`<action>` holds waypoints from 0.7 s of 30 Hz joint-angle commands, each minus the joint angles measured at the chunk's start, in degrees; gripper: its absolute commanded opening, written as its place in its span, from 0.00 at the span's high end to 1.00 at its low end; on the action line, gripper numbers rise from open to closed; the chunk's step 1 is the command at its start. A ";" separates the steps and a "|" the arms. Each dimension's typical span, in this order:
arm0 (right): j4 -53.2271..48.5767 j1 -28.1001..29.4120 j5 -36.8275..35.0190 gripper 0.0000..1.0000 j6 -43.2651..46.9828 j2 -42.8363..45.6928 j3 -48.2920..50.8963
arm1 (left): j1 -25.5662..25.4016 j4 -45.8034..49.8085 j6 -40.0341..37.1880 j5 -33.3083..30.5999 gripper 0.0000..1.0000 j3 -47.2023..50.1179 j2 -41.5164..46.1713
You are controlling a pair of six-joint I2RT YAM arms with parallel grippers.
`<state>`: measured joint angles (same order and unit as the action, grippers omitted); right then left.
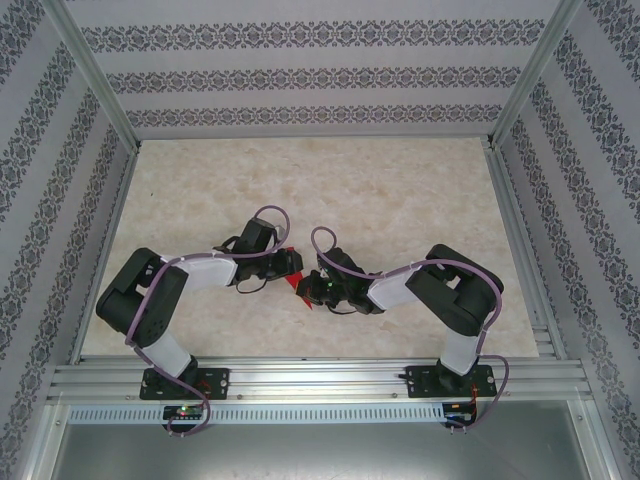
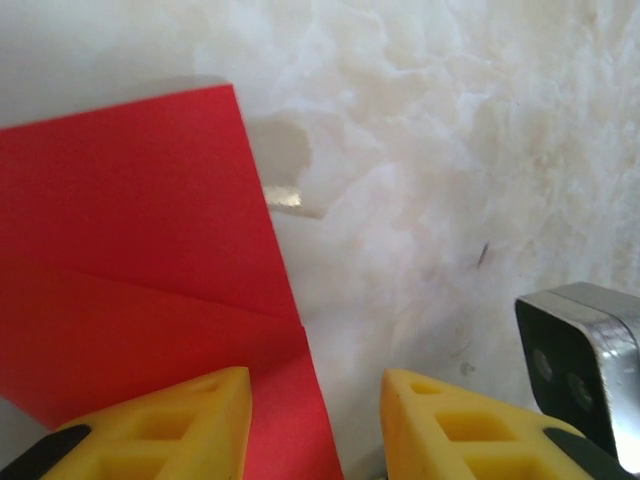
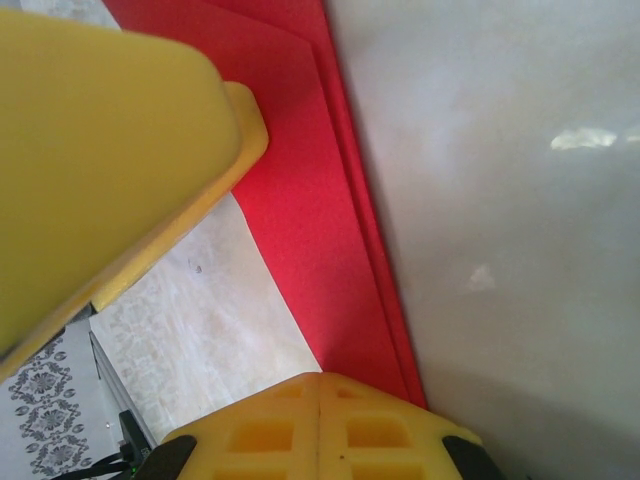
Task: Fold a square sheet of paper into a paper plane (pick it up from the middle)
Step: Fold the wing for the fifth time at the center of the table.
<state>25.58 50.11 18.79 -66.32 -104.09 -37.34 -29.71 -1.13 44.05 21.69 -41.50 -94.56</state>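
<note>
Left wrist view, watched from my remote desk: my left end effector (image 2: 315, 385) stands part-open at 6 o'clock, its yellow fingers (image 2: 160, 425) apart, one above the square sheet of paper (image 2: 130, 230), the other above bare worktop (image 2: 450, 150). The red sheet spreads from 7 to 10 o'clock on the pale marbled surface, a crease line running across it; a grey metal block (image 2: 585, 365) sits at 4 o'clock. On the right wrist camera, my right end effector (image 3: 320, 392) is closed, pads together at 6 o'clock, and the sheet's layered, folded edge runs from 12 o'clock down to its tips; I cannot tell whether paper is pinched there. A large yellow body (image 3: 100, 150) looms at 10 o'clock. From the top camera, the left arm (image 1: 160, 290) and right arm (image 1: 450, 285) rise from 7 and 5 o'clock and bend inward, their tips near each other at mid-worktop with the red sheet between them, patterned walls (image 1: 320, 75) beyond at 12 o'clock.
</note>
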 commanded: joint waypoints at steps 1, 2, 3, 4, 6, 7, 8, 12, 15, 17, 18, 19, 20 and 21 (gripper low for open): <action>-14.35 0.70 -0.46 1.00 1.57 -3.10 3.33 | 1.55 -1.66 -2.20 -1.93 0.61 -0.73 -1.59; -15.14 0.82 -0.46 1.00 1.86 -2.88 3.41 | 1.91 -1.25 -2.55 -1.85 0.61 -1.11 -1.99; -15.80 0.87 -0.45 1.00 2.18 -2.70 3.42 | 2.10 -0.98 -2.84 -1.89 0.61 -1.37 -2.24; -16.68 0.93 -0.43 1.00 2.55 -2.54 3.42 | 2.41 -0.70 -3.19 -1.91 0.61 -1.61 -2.46; -18.06 1.02 -0.47 1.00 3.11 -2.27 3.48 | 2.95 -0.37 -3.68 -1.66 0.61 -2.22 -2.88; -18.26 1.04 -0.34 1.00 3.17 -2.09 3.67 | 3.31 0.09 -4.10 -1.40 0.61 -2.60 -3.16; -18.30 1.05 -0.17 1.00 3.35 -1.99 3.92 | 3.52 0.34 -4.46 -1.34 0.61 -3.05 -3.30; -19.55 1.05 0.11 1.00 4.03 -1.38 4.37 | 5.02 1.12 -5.62 -0.66 0.61 -3.90 -3.75; -20.02 0.96 0.27 1.00 4.49 -1.03 4.73 | 6.37 1.61 -6.25 0.00 0.61 -4.37 -3.96; -20.40 0.96 0.56 1.00 4.91 -1.02 4.91 | 7.25 1.99 -6.74 0.81 0.60 -4.84 -4.14; -20.32 0.96 0.81 1.00 4.98 -0.98 5.06 | 7.47 2.32 -7.07 1.06 0.60 -5.14 -4.25; -20.29 0.96 1.09 1.00 5.14 -0.91 5.24 | 7.68 2.83 -7.55 0.98 0.60 -5.56 -4.44; -20.23 0.96 1.45 1.00 5.34 -0.87 5.33 | 7.97 3.47 -8.15 0.75 0.60 -5.99 -4.65; -20.19 0.96 1.69 1.00 5.55 -0.86 5.42 | 8.15 3.88 -8.55 0.60 0.60 -6.26 -4.90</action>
<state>21.45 50.13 19.73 -62.89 -101.82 -36.29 -22.74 0.75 38.76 23.46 -45.76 -98.15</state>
